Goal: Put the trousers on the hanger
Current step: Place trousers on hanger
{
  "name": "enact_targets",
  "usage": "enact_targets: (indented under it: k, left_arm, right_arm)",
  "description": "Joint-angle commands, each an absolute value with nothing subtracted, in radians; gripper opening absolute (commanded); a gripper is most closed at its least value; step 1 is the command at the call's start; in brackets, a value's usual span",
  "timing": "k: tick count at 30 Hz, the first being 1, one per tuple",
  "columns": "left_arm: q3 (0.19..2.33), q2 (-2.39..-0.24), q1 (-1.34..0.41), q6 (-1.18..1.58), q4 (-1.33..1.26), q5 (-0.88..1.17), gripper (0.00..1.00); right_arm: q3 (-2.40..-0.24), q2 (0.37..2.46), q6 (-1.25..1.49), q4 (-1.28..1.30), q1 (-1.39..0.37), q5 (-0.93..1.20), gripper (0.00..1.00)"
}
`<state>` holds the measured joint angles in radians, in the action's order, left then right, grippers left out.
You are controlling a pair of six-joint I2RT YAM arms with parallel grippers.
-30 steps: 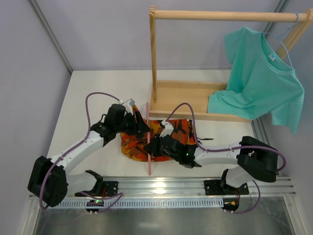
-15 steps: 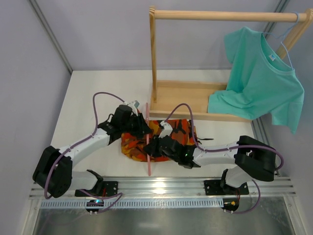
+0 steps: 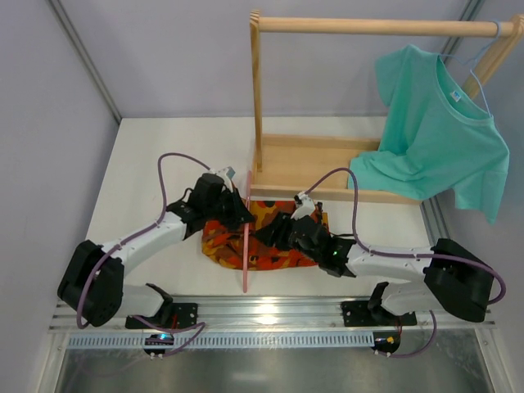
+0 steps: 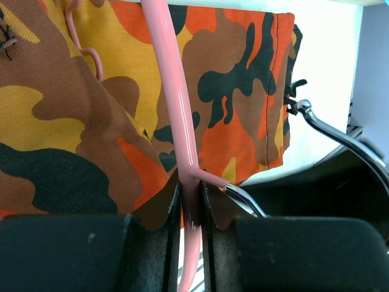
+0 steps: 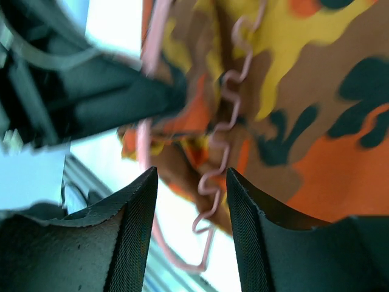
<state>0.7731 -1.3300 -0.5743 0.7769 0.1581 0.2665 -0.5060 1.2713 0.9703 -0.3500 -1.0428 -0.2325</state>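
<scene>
Pinches the hanger [image 3: 246, 262] at its neck with the left gripper [image 4: 191, 210]. Pulls the right gripper [image 5: 189, 201], spread and empty, back toward 3 o'clock. Leaves the trousers [image 3: 278, 260] lying at 6 o'clock of the wooden rack [image 3: 327, 168], not yet draped; probably a regrasp ahead.

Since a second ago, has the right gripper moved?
Yes. The right gripper has shifted to the right and slightly up the top view, ending nearer the base of the fixed wooden rack.

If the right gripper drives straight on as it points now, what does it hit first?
Likely the hanger, its ridged bar dead ahead of the open right gripper, with the trousers just behind; depth is unclear.
</scene>
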Motion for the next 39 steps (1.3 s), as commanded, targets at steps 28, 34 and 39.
enact_targets:
  k: [28,34,39]
  left_arm:
    - [0.827,-1.371,-0.584,0.767,0.262,0.166,0.0]
    - [0.883,-1.381,-0.586,0.733,0.425,0.118,0.0]
    - [0.931,-1.371,-0.586,0.69,0.589,0.009,0.0]
  right_arm:
    - [-0.637,1.624,0.976,-0.666,-0.876,0.04,0.62]
    - [-0.689,1.681,0.976,-0.629,-0.876,0.058,0.11]
    - [-0.65,1.614,1.032,-0.563,-0.92,0.039,0.04]
